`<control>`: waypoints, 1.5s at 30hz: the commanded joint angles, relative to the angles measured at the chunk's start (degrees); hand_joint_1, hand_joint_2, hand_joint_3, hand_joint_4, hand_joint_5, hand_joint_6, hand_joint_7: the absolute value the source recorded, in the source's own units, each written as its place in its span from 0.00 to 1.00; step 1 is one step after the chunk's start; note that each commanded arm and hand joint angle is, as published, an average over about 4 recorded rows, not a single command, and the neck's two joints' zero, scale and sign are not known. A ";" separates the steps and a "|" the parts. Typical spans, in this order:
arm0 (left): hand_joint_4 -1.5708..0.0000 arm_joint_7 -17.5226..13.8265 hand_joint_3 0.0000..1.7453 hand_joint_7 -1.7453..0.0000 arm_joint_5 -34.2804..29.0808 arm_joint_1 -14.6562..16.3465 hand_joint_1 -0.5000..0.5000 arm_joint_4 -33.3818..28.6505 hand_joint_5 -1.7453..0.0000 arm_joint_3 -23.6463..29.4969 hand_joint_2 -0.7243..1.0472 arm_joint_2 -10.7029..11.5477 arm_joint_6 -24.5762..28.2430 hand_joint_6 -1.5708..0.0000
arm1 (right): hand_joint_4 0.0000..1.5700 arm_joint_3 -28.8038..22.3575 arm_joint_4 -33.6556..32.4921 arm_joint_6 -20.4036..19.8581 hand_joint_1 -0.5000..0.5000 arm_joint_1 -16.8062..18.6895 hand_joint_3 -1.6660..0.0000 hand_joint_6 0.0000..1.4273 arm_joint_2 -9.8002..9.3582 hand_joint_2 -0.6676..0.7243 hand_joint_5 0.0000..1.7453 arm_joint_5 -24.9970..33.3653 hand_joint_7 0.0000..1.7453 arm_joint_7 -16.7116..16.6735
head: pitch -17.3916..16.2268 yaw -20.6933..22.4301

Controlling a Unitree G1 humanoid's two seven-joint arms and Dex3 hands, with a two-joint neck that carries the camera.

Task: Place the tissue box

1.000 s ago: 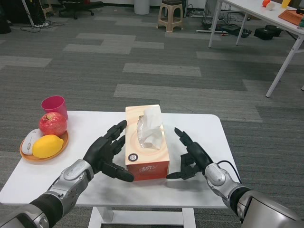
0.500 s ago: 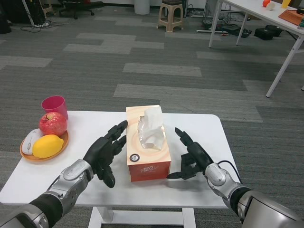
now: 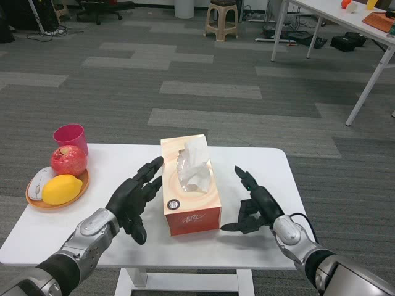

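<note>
White worktop (image 3: 123, 166) carries the tissue box (image 3: 189, 188) upright at centre. I hold left hand (image 3: 134, 198) and right hand (image 3: 254, 206) beside it, fingers wide, empty; I should draw both hands away.

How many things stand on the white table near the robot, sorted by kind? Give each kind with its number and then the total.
Tissue box: 1
Fruit: 2, a red apple and a yellow lemon
Orange plate: 1
Pink cup: 1
Small white object on the plate: 1
Total: 6
</note>
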 commanded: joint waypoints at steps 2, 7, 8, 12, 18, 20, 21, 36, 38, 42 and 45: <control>1.00 -0.10 0.00 1.00 1.43 2.58 1.00 -0.67 0.82 1.91 0.00 0.97 1.27 1.00 | 0.45 -2.58 -0.53 0.66 0.04 2.13 0.81 0.00 -1.54 0.16 0.72 -0.57 0.00 0.90 | -0.03 0.11; 1.00 -0.14 0.01 1.00 1.87 3.66 1.00 -3.20 0.82 3.65 0.01 1.50 1.27 1.00 | 0.44 -5.20 -0.66 0.64 0.04 2.81 0.81 0.00 -1.85 0.14 0.72 -1.21 0.00 1.12 | 0.00 0.28; 1.00 -0.14 0.01 1.00 2.00 3.79 1.00 -3.84 0.82 3.93 0.01 1.54 1.27 1.00 | 0.44 -5.51 -0.66 0.64 0.04 2.86 0.81 0.00 -1.85 0.14 0.72 -1.23 0.00 1.14 | -0.01 0.30; 1.00 -0.12 0.00 1.00 2.86 3.96 1.00 -5.51 0.82 4.90 0.00 1.56 1.27 1.00 | 0.44 -5.86 -0.66 0.64 0.04 2.86 0.81 0.00 -1.85 0.14 0.72 -1.29 0.00 1.21 | 0.10 0.37; 1.00 -0.10 0.00 1.00 3.19 4.01 1.00 -7.35 0.82 5.43 0.01 1.63 1.27 1.00 | 0.45 -5.88 -0.66 0.64 0.04 2.86 0.81 0.00 -1.76 0.14 0.72 -1.29 0.00 1.21 | 0.06 0.34; 1.00 -0.10 0.00 1.00 3.23 4.12 1.00 -7.70 0.82 5.78 0.00 1.65 1.27 1.00 | 0.45 -5.90 -0.66 0.64 0.04 2.86 0.81 0.00 -1.76 0.14 0.72 -1.29 0.00 1.23 | 0.06 0.34; 1.00 -0.10 0.00 1.00 3.25 4.21 1.00 -7.86 0.82 6.04 0.00 1.65 1.27 1.00 | 0.44 -5.92 -0.66 0.64 0.04 2.86 0.81 0.00 -1.76 0.14 0.72 -1.29 0.00 1.25 | 0.06 0.34; 1.00 0.01 0.00 1.00 6.09 8.60 1.00 -14.63 0.82 19.45 0.00 2.09 1.27 1.00 | 0.43 -13.86 -8.64 0.42 0.04 5.58 0.81 0.00 -2.56 0.14 0.72 -1.60 0.00 1.41 | -0.03 0.30; 1.00 0.03 0.00 1.00 6.68 9.22 1.00 -16.23 0.82 21.82 0.00 2.09 1.27 1.00 | 0.42 -15.42 -10.71 0.40 0.04 6.11 0.81 0.00 -2.71 0.14 0.72 -1.71 0.00 1.39 | -0.03 0.33; 1.00 0.10 0.00 1.00 7.58 10.47 1.00 -20.21 0.82 26.37 0.01 2.05 1.23 1.00 | 0.42 -19.02 -15.91 0.09 0.04 7.01 0.81 0.00 -2.71 0.16 0.71 -1.73 0.00 1.32 | -0.02 0.40; 1.00 0.25 0.00 1.00 7.65 11.22 1.00 -23.41 0.82 28.37 0.00 1.91 1.07 1.00 | 0.40 -20.93 -19.98 -0.13 0.04 7.49 0.79 0.00 -2.42 0.18 0.71 -1.73 0.00 1.25 | -0.02 0.43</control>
